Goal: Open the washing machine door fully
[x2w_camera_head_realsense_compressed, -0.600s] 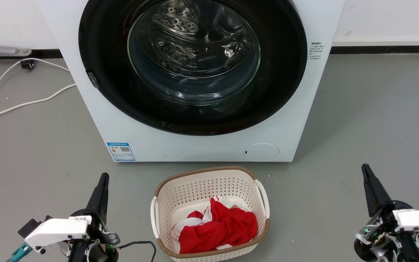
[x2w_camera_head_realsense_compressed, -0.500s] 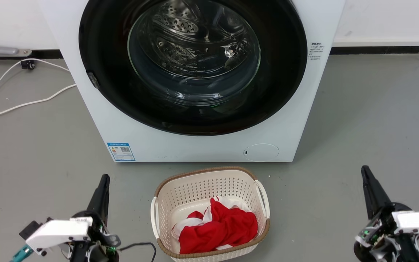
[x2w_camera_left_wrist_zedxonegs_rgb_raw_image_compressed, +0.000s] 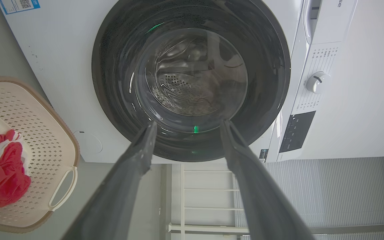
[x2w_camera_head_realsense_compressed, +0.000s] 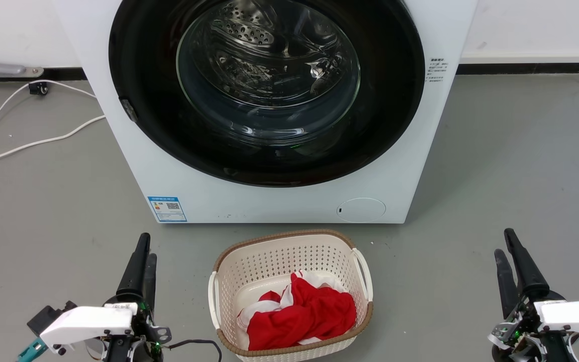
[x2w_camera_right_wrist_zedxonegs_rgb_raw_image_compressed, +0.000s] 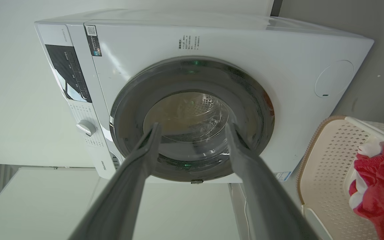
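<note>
Head view, door: the large round glossy black washing machine door (x2w_camera_head_realsense_compressed: 268,90), with its bulging clear glass centre, lies flat against the front of the white box-shaped washing machine (x2w_camera_head_realsense_compressed: 269,203). It is closed and spans nearly the machine's whole width.
Head view, flap and label: a small round white flap (x2w_camera_head_realsense_compressed: 361,209) sits below the door toward the right, and a blue-edged paper label (x2w_camera_head_realsense_compressed: 167,209) sits at the lower left corner.
Head view, basket: a cream perforated plastic basket (x2w_camera_head_realsense_compressed: 284,235) with a brown rim stands on the grey floor (x2w_camera_head_realsense_compressed: 495,166) just in front of the machine. It holds a crumpled red and white cloth (x2w_camera_head_realsense_compressed: 302,311).
Head view, cable: a thin white cable (x2w_camera_head_realsense_compressed: 28,146) trails over the floor left of the machine.
Head view, left gripper: the left gripper (x2w_camera_head_realsense_compressed: 148,247) is at the lower left beside the basket. Its fingers point toward the machine, well apart from the door, and it holds nothing.
Head view, right gripper: the right gripper (x2w_camera_head_realsense_compressed: 503,242) is at the lower right, also pointing at the machine, empty and clear of the door.
Left wrist view, gripper: the left gripper (x2w_camera_left_wrist_zedxonegs_rgb_raw_image_compressed: 188,124) has its two dark fingers spread apart with nothing between them.
Left wrist view, door: the washing machine door (x2w_camera_left_wrist_zedxonegs_rgb_raw_image_compressed: 192,66) shows beyond the fingertips, untouched and closed.
Left wrist view, surroundings: the basket (x2w_camera_left_wrist_zedxonegs_rgb_raw_image_compressed: 22,113) is at the left edge, and a white round control knob (x2w_camera_left_wrist_zedxonegs_rgb_raw_image_compressed: 317,81) is at the right.
Right wrist view, gripper: the right gripper (x2w_camera_right_wrist_zedxonegs_rgb_raw_image_compressed: 192,127) has its fingers parted and is empty.
Right wrist view, door: the washing machine door (x2w_camera_right_wrist_zedxonegs_rgb_raw_image_compressed: 192,110) lies flush on the machine beyond the fingertips, not touched.
Right wrist view, surroundings: the basket (x2w_camera_right_wrist_zedxonegs_rgb_raw_image_compressed: 332,156) with the cloth (x2w_camera_right_wrist_zedxonegs_rgb_raw_image_compressed: 382,180) is at the right edge, and the flap (x2w_camera_right_wrist_zedxonegs_rgb_raw_image_compressed: 333,78) is above it.
</note>
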